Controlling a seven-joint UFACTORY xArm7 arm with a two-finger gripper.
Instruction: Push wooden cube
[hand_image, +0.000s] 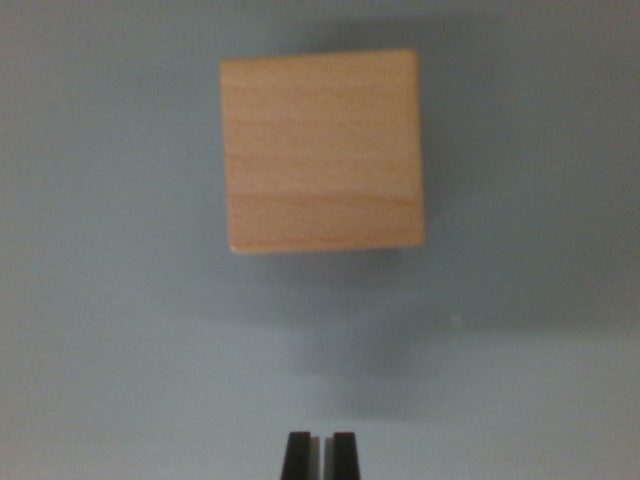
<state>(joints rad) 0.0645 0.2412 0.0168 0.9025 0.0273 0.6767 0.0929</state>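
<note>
A light wooden cube (322, 150) rests on a grey-blue surface in the upper middle of the wrist view. I see its top face and a narrow strip of its near side. My gripper (320, 455) shows at the bottom edge as two black fingertips pressed almost together, with only a thin slit between them and nothing held. The fingertips are well short of the cube, separated from it by a band of bare surface with a soft shadow on it.
The plain grey-blue surface (110, 330) fills the rest of the view on all sides of the cube. No other object or edge shows.
</note>
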